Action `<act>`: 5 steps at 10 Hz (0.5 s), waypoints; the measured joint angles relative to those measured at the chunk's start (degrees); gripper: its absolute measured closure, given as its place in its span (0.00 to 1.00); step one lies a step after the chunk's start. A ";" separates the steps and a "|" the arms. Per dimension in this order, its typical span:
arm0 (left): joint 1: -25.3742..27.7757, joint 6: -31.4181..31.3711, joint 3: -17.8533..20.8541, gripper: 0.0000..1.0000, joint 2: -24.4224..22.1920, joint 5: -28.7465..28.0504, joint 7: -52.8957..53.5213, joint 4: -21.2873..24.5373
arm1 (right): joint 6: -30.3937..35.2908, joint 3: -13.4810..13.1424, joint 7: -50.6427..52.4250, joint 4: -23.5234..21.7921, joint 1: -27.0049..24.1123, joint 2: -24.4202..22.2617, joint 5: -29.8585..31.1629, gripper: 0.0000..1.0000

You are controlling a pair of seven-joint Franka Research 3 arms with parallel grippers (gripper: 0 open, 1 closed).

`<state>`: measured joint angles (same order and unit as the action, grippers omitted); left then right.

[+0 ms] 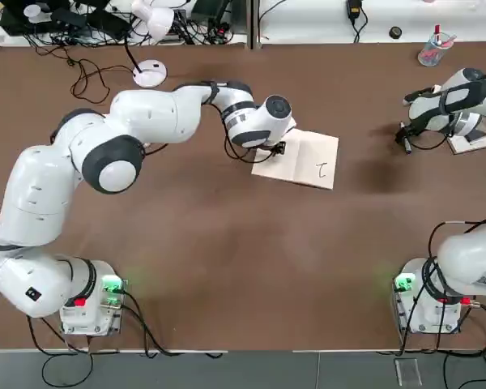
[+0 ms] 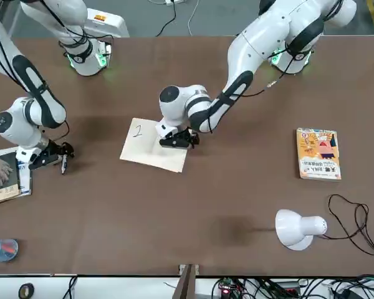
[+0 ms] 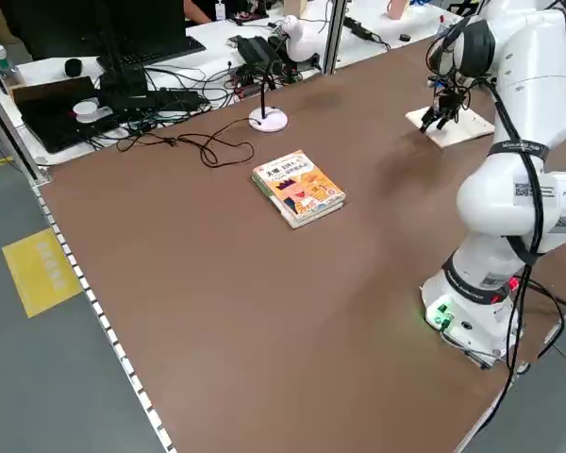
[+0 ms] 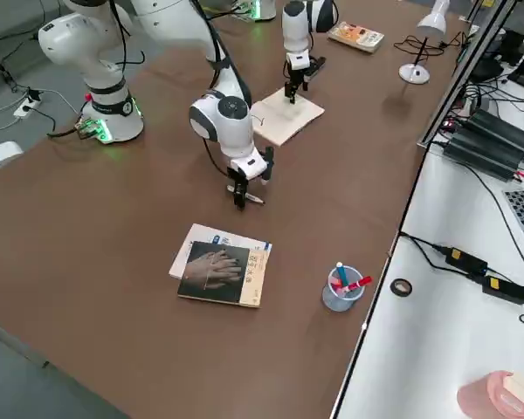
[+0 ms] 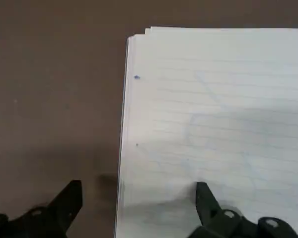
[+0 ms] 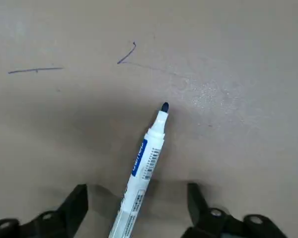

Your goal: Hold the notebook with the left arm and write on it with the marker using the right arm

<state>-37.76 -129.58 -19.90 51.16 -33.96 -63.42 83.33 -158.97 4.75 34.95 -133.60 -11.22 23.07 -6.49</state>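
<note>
Resting on the brown counter (image 1: 227, 267), the notebook (image 1: 308, 162) lies open near the middle, a small dark mark on its page. The left end effector (image 5: 139, 208) stands at the notebook's edge with its fingers apart, one over the page and one over the bare counter; whether the finger presses the paper cannot be told. The right end effector (image 6: 136, 208) hovers low over the counter well apart from the notebook, near a grey-covered book (image 4: 220, 273). Its fingers (image 6: 201, 210) stand spread, and the marker (image 6: 144, 166) lies on the counter between them, touching neither, its dark tip bare. Thin pen strokes mark the counter beyond the tip.
</note>
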 joint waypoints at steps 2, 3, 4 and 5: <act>-0.01 0.00 -0.01 0.00 0.00 0.00 -0.03 0.00 | -0.02 -0.01 0.04 -0.06 -0.01 0.00 0.00 0.21; -0.01 0.00 -0.01 0.00 0.00 0.00 -0.07 0.00 | -0.39 -0.19 0.11 -0.03 -0.08 -0.07 0.00 0.31; -0.01 -0.03 -0.01 0.00 0.00 0.00 -0.11 0.00 | -0.68 -0.47 0.30 0.02 -0.25 -0.14 0.01 0.41; -0.01 -0.06 -0.01 0.00 0.00 0.00 -0.14 0.01 | -0.91 -0.64 0.43 0.12 -0.53 -0.19 0.01 0.50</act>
<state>-37.76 -129.64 -19.91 51.16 -33.96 -63.56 83.34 -159.88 4.11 35.39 -133.48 -11.75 22.88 -6.48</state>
